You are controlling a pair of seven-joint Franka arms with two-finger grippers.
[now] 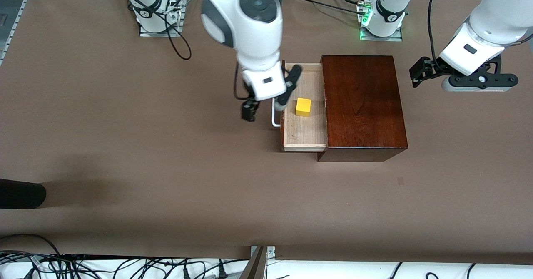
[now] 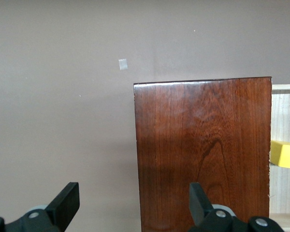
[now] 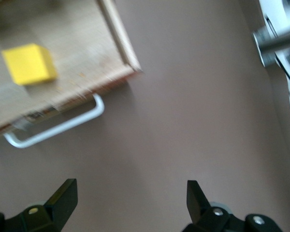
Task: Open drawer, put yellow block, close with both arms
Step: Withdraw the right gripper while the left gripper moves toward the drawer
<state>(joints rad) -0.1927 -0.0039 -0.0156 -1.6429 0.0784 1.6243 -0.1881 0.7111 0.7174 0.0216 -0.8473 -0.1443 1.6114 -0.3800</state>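
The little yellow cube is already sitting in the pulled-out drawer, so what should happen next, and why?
Probably push the drawer shut: the yellow block already lies inside, and the open right pincer hangs empty by its white handle.

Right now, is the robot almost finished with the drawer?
Nearly. The drawer is pulled out of the box, and the block already sits inside it. Nothing is held: the right gripper hangs open by the handle, and the left gripper waits open past the box's other end. Only pushing the drawer shut is left.
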